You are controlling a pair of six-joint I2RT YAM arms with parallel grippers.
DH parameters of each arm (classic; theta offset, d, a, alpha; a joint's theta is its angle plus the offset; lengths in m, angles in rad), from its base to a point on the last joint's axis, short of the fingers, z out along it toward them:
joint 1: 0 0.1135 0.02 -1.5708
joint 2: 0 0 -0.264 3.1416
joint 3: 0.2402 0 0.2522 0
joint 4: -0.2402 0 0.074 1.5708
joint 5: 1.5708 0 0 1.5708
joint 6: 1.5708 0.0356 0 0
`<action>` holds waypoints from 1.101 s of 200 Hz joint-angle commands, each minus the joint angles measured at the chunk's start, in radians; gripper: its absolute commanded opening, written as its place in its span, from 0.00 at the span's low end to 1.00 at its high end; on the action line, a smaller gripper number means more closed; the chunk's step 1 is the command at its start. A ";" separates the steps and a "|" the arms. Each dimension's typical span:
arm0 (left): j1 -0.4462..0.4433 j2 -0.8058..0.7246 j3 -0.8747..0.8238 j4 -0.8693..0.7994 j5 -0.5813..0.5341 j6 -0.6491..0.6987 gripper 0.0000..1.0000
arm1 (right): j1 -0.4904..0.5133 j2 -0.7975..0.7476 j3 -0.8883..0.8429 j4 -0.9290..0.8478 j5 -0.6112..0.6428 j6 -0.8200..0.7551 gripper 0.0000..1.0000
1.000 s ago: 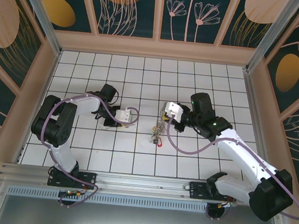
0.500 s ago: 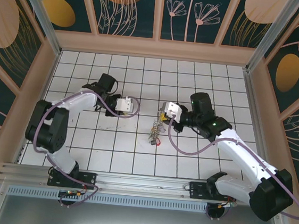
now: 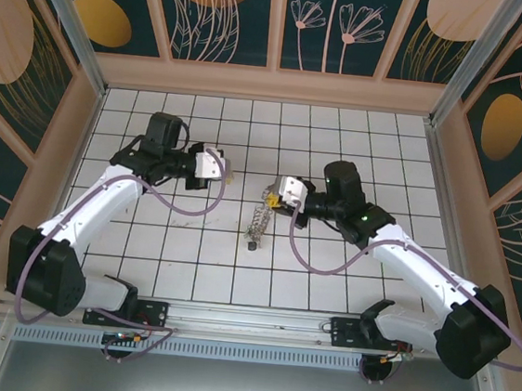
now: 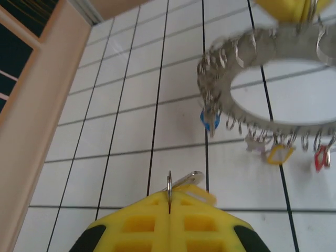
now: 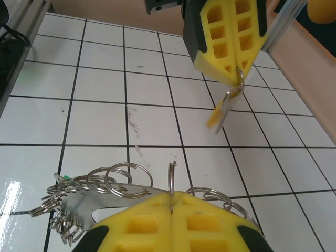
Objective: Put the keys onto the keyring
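Observation:
My left gripper (image 4: 169,198) is shut on a small split ring that carries a yellow-headed key (image 4: 202,192). From the right wrist view that key (image 5: 219,111) dangles below the left gripper (image 5: 239,71), above the tiles. My right gripper (image 5: 171,202) is shut on one small loop of the keyring (image 5: 102,190), a flat grey band lined with several wire loops. In the left wrist view the keyring (image 4: 220,58) hangs in the air with blue (image 4: 210,119), yellow (image 4: 278,154) and red (image 4: 320,157) keys on it. From above, the left gripper (image 3: 222,166) and right gripper (image 3: 275,195) face each other about two tiles apart, the keyring (image 3: 258,219) drooping below the right one.
White tiled floor (image 3: 346,270) with dark grout lines, enclosed by wooden walls (image 3: 273,85). Purple cables (image 3: 181,204) loop from both arms. Open floor lies around both grippers.
The left arm has stretched out and carried its gripper and key toward the back. The right gripper has shifted slightly left, and the keyring has swung left with it.

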 commanded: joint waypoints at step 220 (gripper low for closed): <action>-0.120 -0.096 -0.179 0.160 0.106 0.078 0.00 | 0.051 0.115 0.036 0.226 -0.087 0.191 0.00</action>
